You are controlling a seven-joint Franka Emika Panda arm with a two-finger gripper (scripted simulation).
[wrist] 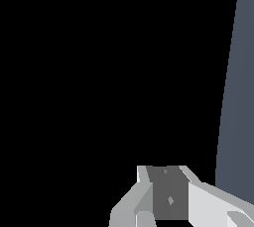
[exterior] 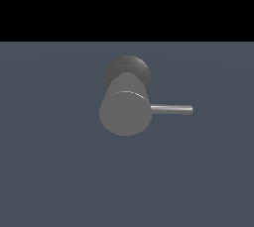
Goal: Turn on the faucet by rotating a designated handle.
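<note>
Exterior view: no arm in sight. Plain matte grey upright cylinder faucet (exterior: 125, 108) with flat round top, darker round base behind. Thin straight grey rod handle (exterior: 171, 109) jutting from the cylinder toward the exterior view's right, untouched.

Wrist view: only part of the white and grey gripper (wrist: 166, 206) against blackness; faucet absent. Opening impossible to tell; nothing visibly held. Likely risk: approaching blind, striking the cylinder or slipping off the slim rod.

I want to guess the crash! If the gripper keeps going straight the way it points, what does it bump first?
Nothing I can see. Ahead of the gripper the wrist view is black, with only a grey strip of floor beside it. The faucet isn't there.
</note>
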